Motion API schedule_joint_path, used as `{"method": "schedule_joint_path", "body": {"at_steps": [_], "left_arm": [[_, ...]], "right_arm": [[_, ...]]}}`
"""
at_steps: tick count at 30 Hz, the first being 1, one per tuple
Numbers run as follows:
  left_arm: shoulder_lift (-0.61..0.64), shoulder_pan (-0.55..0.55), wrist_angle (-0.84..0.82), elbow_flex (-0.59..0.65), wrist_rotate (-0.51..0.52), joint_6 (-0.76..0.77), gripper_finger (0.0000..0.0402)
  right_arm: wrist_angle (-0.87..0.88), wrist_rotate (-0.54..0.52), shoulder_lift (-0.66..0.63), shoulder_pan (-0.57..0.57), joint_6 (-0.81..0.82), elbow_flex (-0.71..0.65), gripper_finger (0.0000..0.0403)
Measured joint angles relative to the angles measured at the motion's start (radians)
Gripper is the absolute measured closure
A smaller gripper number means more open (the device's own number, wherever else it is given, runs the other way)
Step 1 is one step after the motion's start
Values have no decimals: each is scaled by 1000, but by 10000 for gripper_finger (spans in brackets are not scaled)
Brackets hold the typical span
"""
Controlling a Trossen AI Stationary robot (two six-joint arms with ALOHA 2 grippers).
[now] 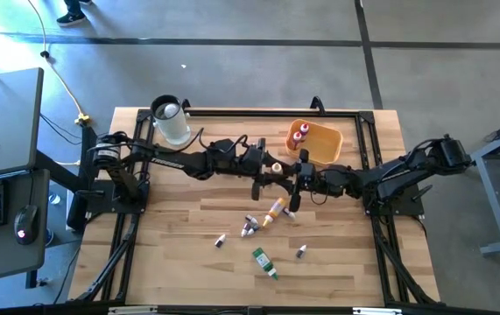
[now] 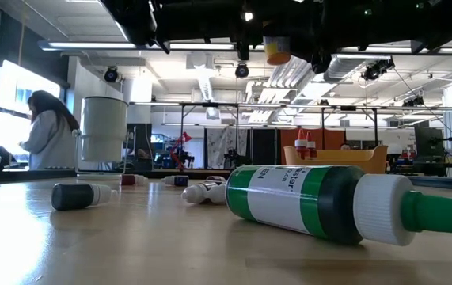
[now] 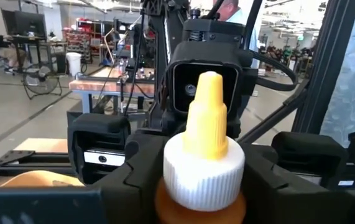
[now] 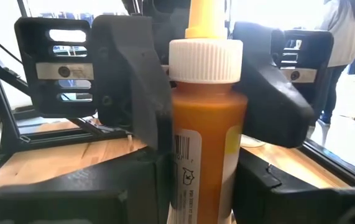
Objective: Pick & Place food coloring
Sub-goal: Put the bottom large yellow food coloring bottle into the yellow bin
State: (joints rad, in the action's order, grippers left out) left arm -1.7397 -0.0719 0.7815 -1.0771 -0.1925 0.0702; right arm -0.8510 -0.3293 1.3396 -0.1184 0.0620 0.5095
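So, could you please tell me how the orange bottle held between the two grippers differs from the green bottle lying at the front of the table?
The orange bottle is up in the air, gripped by both the left gripper and the right gripper; the green bottle rests on the table, untouched. The orange one stands upright with a yellow tip, while the green one lies on its side with a green tip. Both have a white ribbed cap and a printed label.
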Motion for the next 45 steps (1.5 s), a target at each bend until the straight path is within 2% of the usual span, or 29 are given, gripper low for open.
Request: {"method": "schedule_joint_path", "body": {"at_steps": [6, 12, 29, 38, 41, 45], "left_arm": [[0, 0, 1, 0, 0, -44, 226], [4, 0, 0, 0, 1, -51, 216], [27, 0, -49, 0, 30, -100, 217], [27, 0, -52, 0, 34, -100, 276], [27, 0, -47, 0, 32, -100, 272], [26, 0, -33, 0, 25, -99, 242]], "right_arm": [[2, -2, 0, 0, 1, 0, 289], [6, -14, 0, 0, 2, 0, 289], [8, -47, 0, 0, -18, 0, 289], [8, -51, 0, 0, -25, 0, 289], [8, -49, 0, 0, -25, 0, 289], [5, -41, 0, 0, -26, 0, 289]]}}
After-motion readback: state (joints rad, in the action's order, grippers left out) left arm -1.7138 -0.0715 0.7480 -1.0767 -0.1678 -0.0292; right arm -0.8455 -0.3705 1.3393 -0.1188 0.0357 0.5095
